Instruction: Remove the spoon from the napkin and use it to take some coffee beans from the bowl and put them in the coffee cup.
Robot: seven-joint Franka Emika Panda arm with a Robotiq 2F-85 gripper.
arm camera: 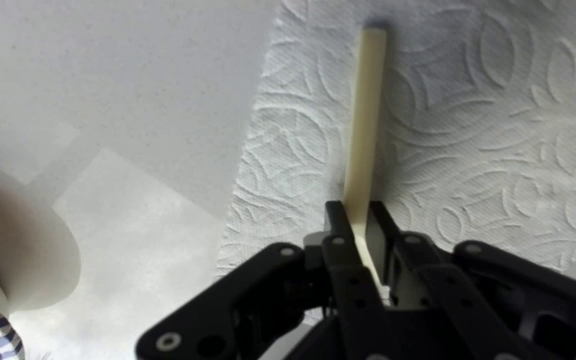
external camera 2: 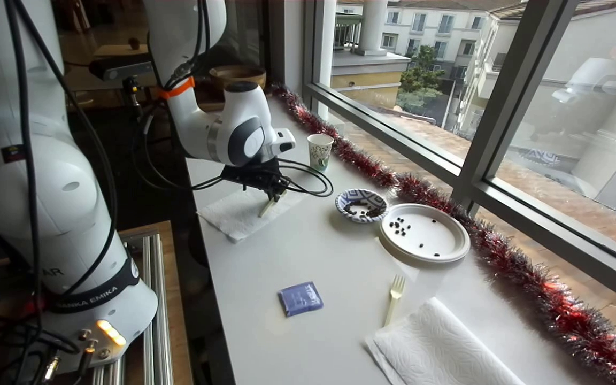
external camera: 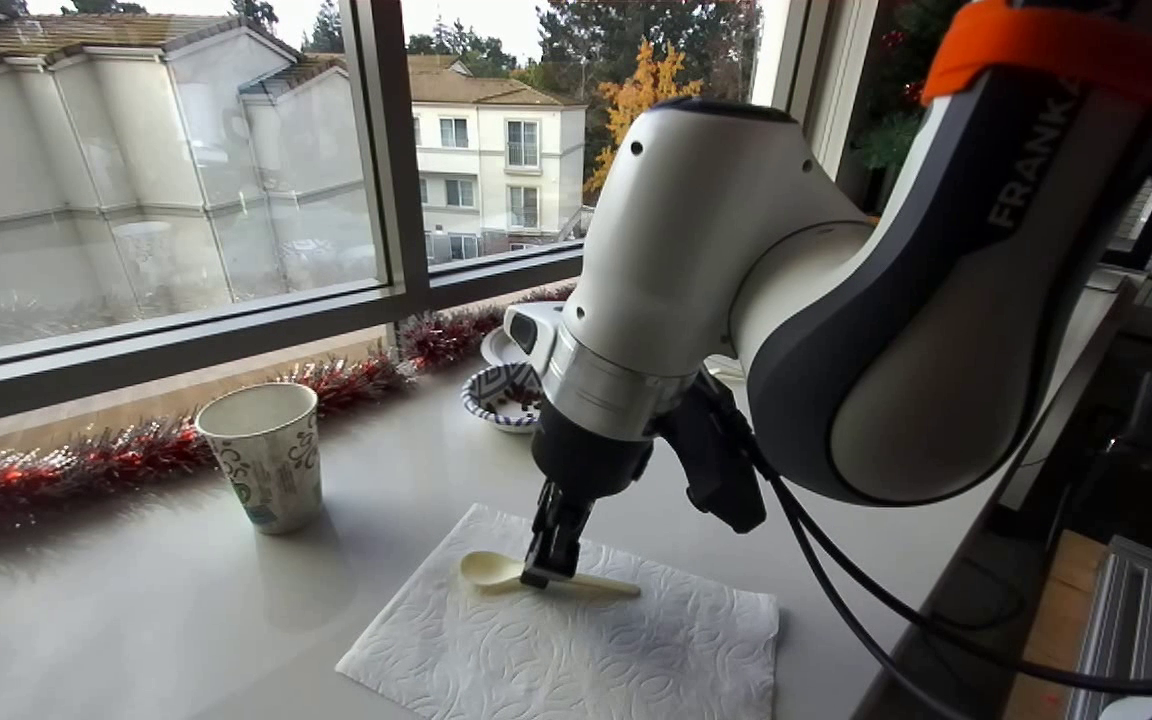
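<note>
While your end effector [arm camera: 357, 206] pinches the spoon [arm camera: 364, 125], the handle [external camera: 606, 585] clamped right behind the head [external camera: 489, 570], you look to be bang on the pick-up. That head pokes out past the grip in an exterior view, the handle runs off the opposite way, and the whole spoon lies over the napkin [external camera: 576, 655], though whether it touches, you can't tell from here. Now look outward, because your next move turns on this: the bowl [external camera 2: 365, 195] with its coffee beans [external camera 2: 375, 212] sits off to the side of the spoon's long axis, over toward the tinsel [external camera 2: 423, 189], not straight ahead of the head. So it's up first, then sideways across the worktop [external camera 2: 265, 272], by the look of it, and you probably need a turn to bring the head in for the scoop. Careful, that slim handle could swivel in your hold! Out past the head's end, also on the tinsel side, the coffee cup [external camera: 271, 475] stands upright, waiting. Just beside the bowl, you've got a plate [external camera 2: 426, 231] with a few dark bits [external camera 2: 397, 225].
</note>
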